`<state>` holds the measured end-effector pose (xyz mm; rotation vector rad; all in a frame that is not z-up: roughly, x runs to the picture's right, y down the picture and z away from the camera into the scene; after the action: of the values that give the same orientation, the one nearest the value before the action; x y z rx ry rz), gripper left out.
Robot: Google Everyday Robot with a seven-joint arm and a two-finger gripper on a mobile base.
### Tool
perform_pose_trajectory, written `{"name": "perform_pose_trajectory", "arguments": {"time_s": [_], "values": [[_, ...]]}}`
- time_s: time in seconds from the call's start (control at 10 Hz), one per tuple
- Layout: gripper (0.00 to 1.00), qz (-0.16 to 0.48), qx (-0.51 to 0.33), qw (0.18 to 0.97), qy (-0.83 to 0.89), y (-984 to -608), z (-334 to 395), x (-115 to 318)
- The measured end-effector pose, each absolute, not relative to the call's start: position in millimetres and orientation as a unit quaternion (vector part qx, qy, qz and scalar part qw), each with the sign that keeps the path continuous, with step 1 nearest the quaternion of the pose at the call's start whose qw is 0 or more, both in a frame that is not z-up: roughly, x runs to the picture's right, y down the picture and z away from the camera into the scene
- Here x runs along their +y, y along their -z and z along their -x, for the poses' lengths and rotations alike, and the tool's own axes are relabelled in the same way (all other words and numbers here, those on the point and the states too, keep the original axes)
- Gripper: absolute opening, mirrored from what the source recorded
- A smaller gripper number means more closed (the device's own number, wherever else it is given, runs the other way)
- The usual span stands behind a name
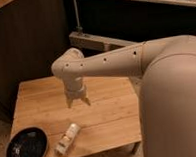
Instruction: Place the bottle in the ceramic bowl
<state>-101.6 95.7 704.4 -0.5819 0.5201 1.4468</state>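
Observation:
The bottle [66, 138] lies on its side near the front edge of the wooden table [38, 104], white with a tan label, its cap end pointing to the front left. The ceramic bowl [26, 146] is black and glossy and sits at the table's front left corner, a short way left of the bottle. My gripper [78, 101] hangs above the table's middle, behind and slightly right of the bottle, its two fingers pointing down and spread apart. It holds nothing.
My big white arm [115, 62] and body [173, 103] fill the right side. A dark wall and a metal rail [97, 41] stand behind the table. Floor shows to the left of the table.

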Motion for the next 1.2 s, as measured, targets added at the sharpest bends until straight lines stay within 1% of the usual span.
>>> {"name": "perform_pose_trajectory", "arguments": {"time_s": [0.4, 0.5, 0.6, 0.7, 0.8, 1.0, 1.1, 1.2], "values": [[0.65, 0.259, 0.238, 0.676, -0.647, -706.0, 100.8, 93.7], [0.65, 0.254, 0.251, 0.661, -0.66, -710.2, 99.5, 89.6], [0.65, 0.246, 0.265, 0.636, -0.681, -716.3, 99.4, 82.9], [0.65, 0.23, 0.289, 0.584, -0.723, -727.0, 91.1, 73.4], [0.65, 0.219, 0.298, 0.554, -0.746, -731.1, 86.4, 68.3], [0.65, 0.202, 0.308, 0.517, -0.772, -732.3, 81.5, 66.1], [0.65, 0.201, 0.309, 0.513, -0.775, -732.0, 83.2, 66.2], [0.65, 0.222, 0.299, 0.562, -0.739, -726.6, 87.6, 74.1]]}}
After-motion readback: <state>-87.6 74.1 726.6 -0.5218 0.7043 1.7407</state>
